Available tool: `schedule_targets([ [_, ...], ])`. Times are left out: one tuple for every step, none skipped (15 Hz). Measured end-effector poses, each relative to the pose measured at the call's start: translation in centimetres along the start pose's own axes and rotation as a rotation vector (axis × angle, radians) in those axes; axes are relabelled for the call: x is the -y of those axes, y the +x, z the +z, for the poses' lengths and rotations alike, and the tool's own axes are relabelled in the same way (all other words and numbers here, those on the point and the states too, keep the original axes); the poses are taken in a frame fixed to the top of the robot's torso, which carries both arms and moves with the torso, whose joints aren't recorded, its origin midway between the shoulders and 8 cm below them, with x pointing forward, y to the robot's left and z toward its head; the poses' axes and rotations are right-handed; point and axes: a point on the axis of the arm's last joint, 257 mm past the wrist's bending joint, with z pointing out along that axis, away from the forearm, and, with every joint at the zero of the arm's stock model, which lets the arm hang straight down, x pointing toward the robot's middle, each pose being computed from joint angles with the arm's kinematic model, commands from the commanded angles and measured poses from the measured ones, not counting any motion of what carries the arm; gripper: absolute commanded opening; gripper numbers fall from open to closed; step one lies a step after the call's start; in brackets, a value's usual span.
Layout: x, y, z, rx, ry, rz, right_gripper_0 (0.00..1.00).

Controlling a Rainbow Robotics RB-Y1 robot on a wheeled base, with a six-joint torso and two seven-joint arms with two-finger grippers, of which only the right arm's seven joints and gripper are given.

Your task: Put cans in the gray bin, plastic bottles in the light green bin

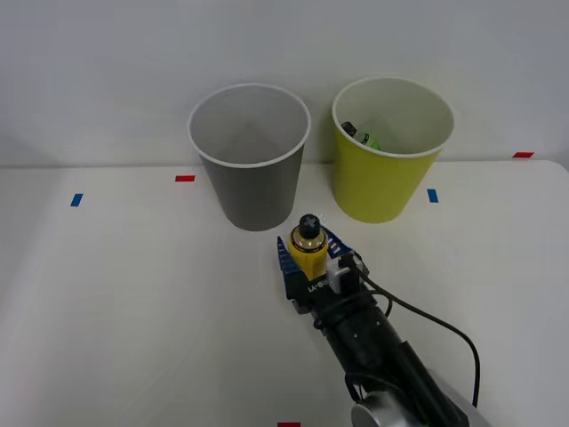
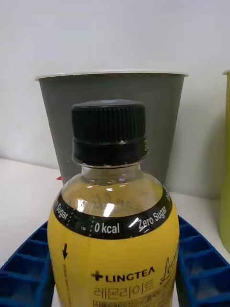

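At the front view's lower centre, the right gripper (image 1: 308,253) is closing on the upright yellow bottle (image 1: 308,248) between both blue fingers (image 2: 26,268), below the gray bin (image 1: 252,182).

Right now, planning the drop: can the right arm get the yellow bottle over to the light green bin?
Probably yes. The right end effector is closing on the upright yellow bottle in front of the gray bin; the light green bin stands beside it, mouth open, with bare table between.
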Motion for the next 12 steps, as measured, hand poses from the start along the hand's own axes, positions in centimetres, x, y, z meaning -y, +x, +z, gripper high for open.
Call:
schedule_targets([
  [0.0,0.0,0.0,0.000,0.000,-0.001,0.00],
  [0.0,0.0,0.0,-0.001,-0.001,-0.002,0.00],
  [0.0,0.0,0.0,-0.001,0.000,-0.001,0.00],
  [0.0,0.0,0.0,-0.001,0.000,0.000,0.00],
  [0.0,0.1,0.0,-0.002,0.001,0.001,0.00],
  [0.0,0.1,0.0,-0.002,0.001,0.001,0.00],
  [0.0,0.1,0.0,-0.003,0.001,0.001,0.00],
  [0.1,0.1,-0.1,-0.003,0.001,0.001,0.00],
  [0.1,0.2,-0.2,-0.005,0.002,0.001,0.00],
  [0.2,0.3,-0.5,-0.006,0.006,0.003,0.00],
  [0.4,0.3,-1.0,-0.001,0.014,0.007,0.00],
  [0.5,0.2,-1.7,0.003,0.023,0.016,0.00],
])
